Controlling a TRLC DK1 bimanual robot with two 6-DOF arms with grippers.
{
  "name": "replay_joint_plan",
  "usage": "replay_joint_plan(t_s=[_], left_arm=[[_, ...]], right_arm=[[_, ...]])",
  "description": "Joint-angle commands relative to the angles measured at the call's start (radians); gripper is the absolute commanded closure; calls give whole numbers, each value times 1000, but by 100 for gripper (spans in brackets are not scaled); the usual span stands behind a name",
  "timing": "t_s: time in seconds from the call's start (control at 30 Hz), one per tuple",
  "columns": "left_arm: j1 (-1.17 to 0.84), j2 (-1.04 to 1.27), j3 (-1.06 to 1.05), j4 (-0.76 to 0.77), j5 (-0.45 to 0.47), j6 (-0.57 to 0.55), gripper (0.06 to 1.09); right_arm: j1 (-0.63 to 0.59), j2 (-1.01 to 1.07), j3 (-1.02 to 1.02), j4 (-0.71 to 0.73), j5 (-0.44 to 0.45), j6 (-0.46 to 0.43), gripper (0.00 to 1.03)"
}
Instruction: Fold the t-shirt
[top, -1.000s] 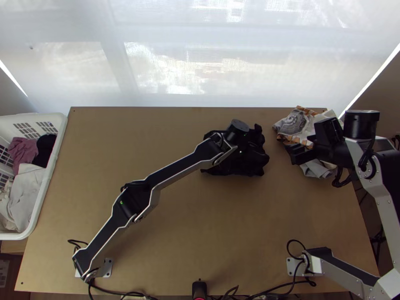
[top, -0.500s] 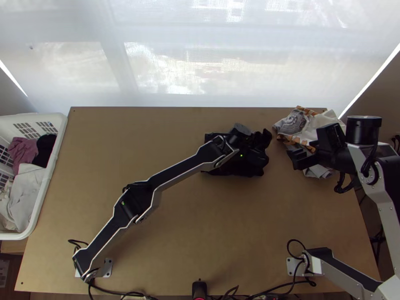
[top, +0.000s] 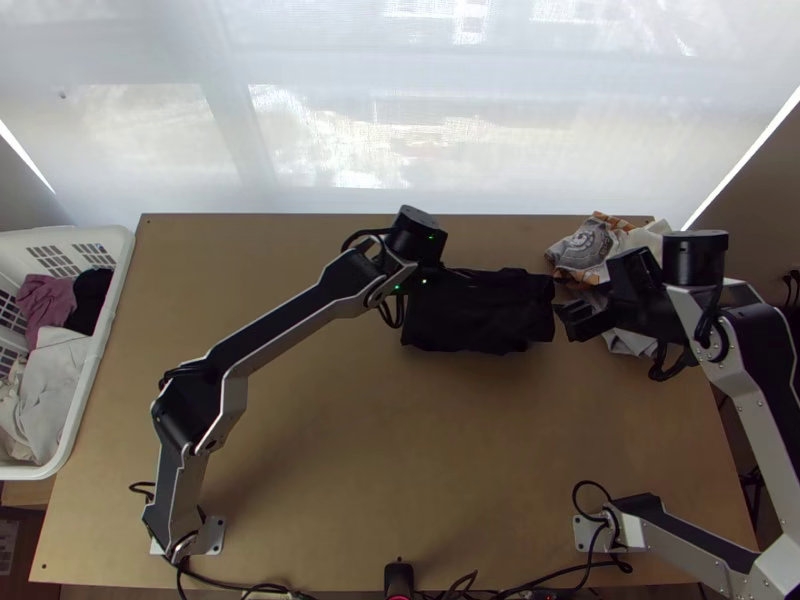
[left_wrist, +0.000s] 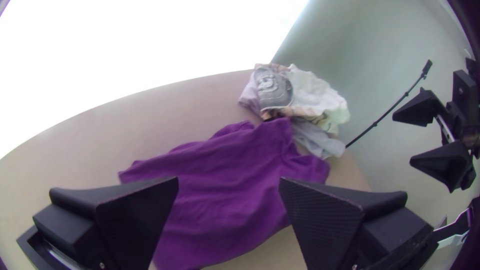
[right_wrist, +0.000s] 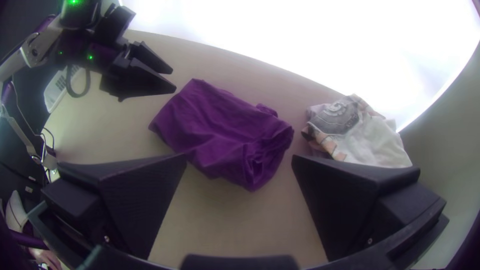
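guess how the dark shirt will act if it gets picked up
The shirt will likely droop, judging by its soft creases. The loose folds at one end could come undone if lifted there. Lying low, it seems unlikely to tip.

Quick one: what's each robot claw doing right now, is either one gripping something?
Left gripper: open, holding nothing.
Right gripper: open too, holding nothing.

Left gripper (top: 425, 272) has its jaws wide apart, arm (top: 275, 328) bent; right gripper (top: 567, 318) likewise, right arm (top: 750, 407) bent too.
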Motion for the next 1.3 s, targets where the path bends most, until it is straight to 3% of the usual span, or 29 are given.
replay_joint_plan(t_s=[0.0, 0.3, 0.63, 1.27], left_arm=[[70, -110, -238, -7, -23, 29, 11], [58, -84, -273, 3, -90, 100, 11], [47, 38, -178, -7, -103, 101, 11], [67, 178, -116, -4, -107, 104, 11]], right_arm=[[78, 135, -39, 136, 0, -15, 5], [121, 424, -94, 335, -8, -60, 5], [119, 505, -239, 447, -34, -52, 5], [133, 576, -226, 484, -37, 6, 5]])
